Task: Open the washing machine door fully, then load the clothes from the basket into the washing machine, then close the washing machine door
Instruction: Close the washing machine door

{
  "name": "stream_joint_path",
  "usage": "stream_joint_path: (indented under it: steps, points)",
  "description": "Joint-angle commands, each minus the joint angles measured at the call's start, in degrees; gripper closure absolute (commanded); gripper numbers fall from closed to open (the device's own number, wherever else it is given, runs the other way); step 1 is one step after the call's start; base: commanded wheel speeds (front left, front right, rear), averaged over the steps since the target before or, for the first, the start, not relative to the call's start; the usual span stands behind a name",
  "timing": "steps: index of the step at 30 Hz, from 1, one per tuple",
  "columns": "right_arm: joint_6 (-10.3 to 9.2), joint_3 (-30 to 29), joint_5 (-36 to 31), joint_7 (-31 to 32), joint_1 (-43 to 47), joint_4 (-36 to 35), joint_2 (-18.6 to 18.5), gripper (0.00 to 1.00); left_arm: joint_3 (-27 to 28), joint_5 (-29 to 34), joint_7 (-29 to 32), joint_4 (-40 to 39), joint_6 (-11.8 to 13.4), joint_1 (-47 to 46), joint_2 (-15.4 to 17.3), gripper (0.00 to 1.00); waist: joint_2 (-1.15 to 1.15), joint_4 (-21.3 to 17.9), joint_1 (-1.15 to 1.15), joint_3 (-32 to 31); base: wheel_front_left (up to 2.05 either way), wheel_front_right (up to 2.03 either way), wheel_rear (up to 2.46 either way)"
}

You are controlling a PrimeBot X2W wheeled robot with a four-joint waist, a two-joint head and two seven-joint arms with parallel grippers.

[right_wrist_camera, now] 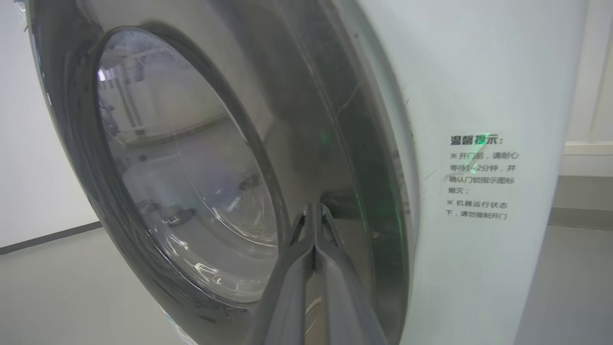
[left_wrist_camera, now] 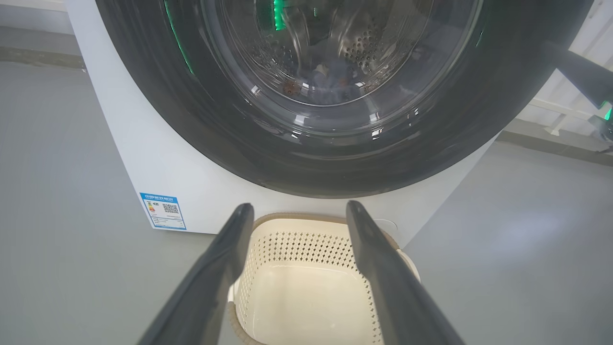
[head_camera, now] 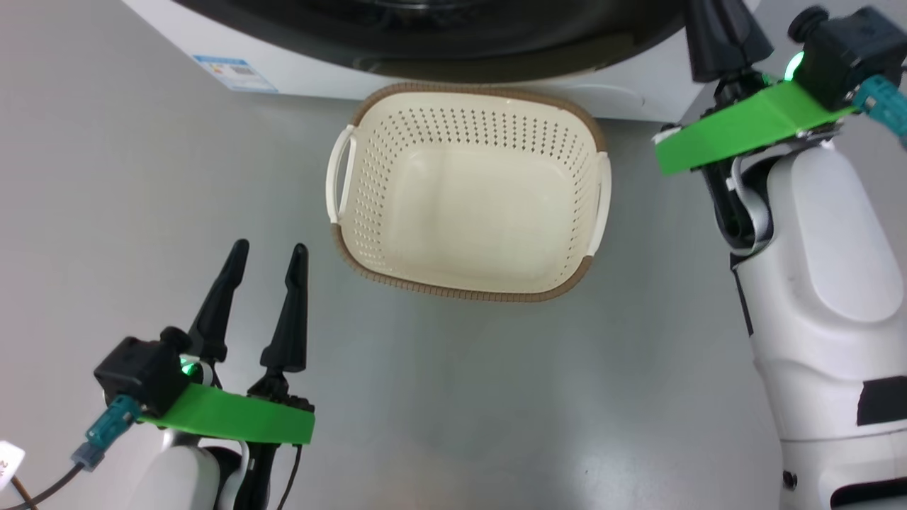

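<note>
Grey floor (head_camera: 142,212) under left gripper (head_camera: 271,246), jaws wide apart, near basket (head_camera: 460,292). Basket against washer (left_wrist_camera: 158,158) front, below shut door (left_wrist_camera: 335,163). Right gripper (right_wrist_camera: 313,209) jaws pressed together, tips at door's black rim. Clothes (left_wrist_camera: 330,79) dim behind glass, shapes unclear. Energy label's fine print unreadable.

The left pincer (left_wrist_camera: 299,206), fingers (left_wrist_camera: 383,268) spread, hangs short of the basket (left_wrist_camera: 297,249) before the shut washing machine door (left_wrist_camera: 335,158).
</note>
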Motion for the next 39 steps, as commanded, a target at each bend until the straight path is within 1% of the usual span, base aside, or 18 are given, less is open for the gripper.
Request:
stream_joint_path:
  steps: [1,10,20,26,39]
  points:
    - [0.08,0.3,-0.8,-0.3,-1.7,-0.9,1.4,1.0,1.7,-0.4,-0.3,-1.8,-0.1,-1.2,1.7,0.0,0.0,1.2,0.0,2.0,0.0,0.0,0.0]
    - [0.08,-0.9,-2.2,-0.3,-6.8,1.0,1.4,1.0,1.5,-0.9,-0.3,-2.3,-0.1,-2.4,1.8,0.0,0.0,1.9,0.0,4.0,0.0,0.0,0.0]
    - [0.08,-2.0,-2.5,-0.3,-8.5,1.3,1.4,1.0,1.2,-1.1,-0.3,-2.2,-0.1,-2.7,1.9,0.0,0.0,2.3,0.0,4.6,0.0,0.0,0.0]
    - [0.08,0.3,-0.3,-0.3,-6.6,2.2,1.4,1.0,1.5,-1.1,-0.3,-1.9,-0.1,-2.3,1.7,0.0,0.0,1.8,0.0,3.5,0.0,0.0,0.0]
    - [0.08,5.5,3.1,-0.3,1.3,2.8,1.4,1.0,2.5,-0.6,-0.3,-1.6,-0.1,-0.4,1.3,0.0,0.0,0.8,0.0,-1.9,0.0,0.0,0.0]
